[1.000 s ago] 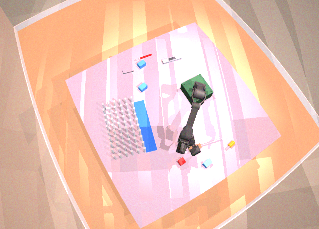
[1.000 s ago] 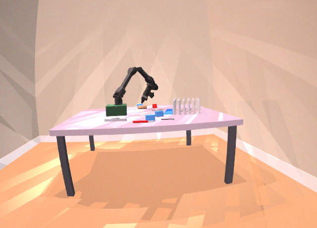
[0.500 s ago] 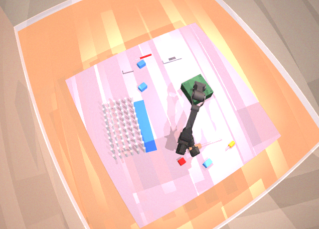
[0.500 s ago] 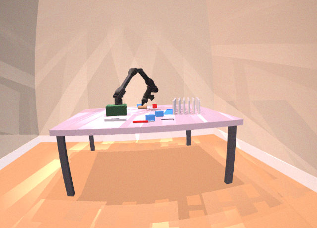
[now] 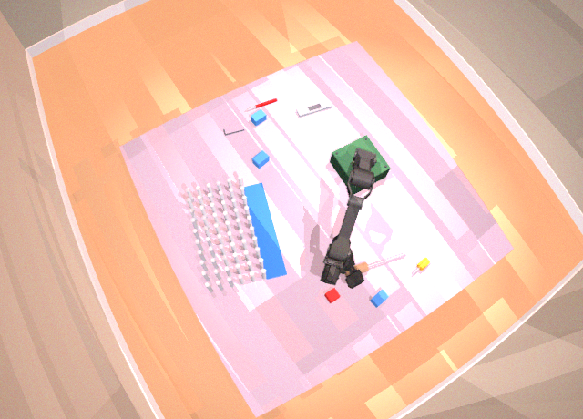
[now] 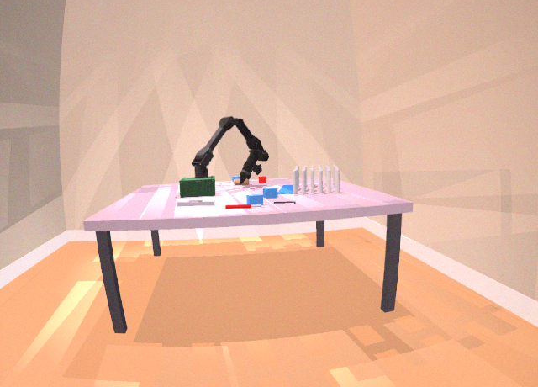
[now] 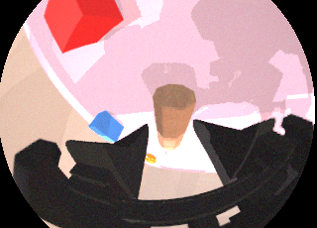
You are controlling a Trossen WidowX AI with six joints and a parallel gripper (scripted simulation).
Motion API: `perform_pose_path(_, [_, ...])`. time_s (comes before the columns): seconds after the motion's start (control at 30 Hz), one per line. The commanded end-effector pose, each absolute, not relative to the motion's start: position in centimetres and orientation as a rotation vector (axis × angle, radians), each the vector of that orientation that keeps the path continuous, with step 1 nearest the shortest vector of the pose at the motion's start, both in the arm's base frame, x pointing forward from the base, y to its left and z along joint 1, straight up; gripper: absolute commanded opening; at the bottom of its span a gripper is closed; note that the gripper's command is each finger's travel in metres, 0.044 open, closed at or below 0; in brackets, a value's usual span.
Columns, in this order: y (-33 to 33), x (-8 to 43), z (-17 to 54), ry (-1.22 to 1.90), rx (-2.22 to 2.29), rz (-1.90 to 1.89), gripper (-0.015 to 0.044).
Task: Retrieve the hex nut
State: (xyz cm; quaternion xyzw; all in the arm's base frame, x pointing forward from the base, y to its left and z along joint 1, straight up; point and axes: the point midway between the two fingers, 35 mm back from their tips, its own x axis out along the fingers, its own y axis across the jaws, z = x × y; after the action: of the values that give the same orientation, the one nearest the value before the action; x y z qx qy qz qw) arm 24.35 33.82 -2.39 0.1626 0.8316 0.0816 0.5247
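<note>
The standing metal spacers (image 5: 227,222) (image 6: 304,181) form an upright field beside the blue taped strip (image 5: 266,230) (image 6: 286,189). The hex nut cannot be made out in any view. A tool with a tan handle (image 5: 362,267) (image 6: 236,182) (image 7: 173,109) and a long thin rod (image 5: 385,260) lies on the table, away from the field. My gripper (image 5: 350,268) (image 6: 243,182) (image 7: 170,125) is open, low over the handle. In the wrist view the handle shows between the fingertips, with gaps at both sides.
A red cube (image 5: 332,295) (image 6: 262,180) (image 7: 81,15) and a blue block (image 5: 379,298) (image 7: 106,126) lie near the hand. A yellow-handled tool (image 5: 423,264) lies beyond the rod. Two blue blocks (image 5: 258,117) (image 5: 260,158), a red-handled tool (image 5: 266,103) and a hex key (image 5: 233,132) lie farther off.
</note>
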Motion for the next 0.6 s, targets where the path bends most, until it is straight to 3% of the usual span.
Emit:
perform_pose_path(0.0, [33.8,24.3,-2.7,1.995,0.395,0.191,0.0228])
perform_pose_path(0.3, [33.8,24.3,-2.7,1.995,0.395,0.191,0.0148])
perform_pose_path(0.47, [34.2,24.6,-0.1,1.994,0.394,0.192,0.0017])
perform_pose_path(0.57, [34.3,24.8,2.2,1.994,0.394,0.192,0.0000])
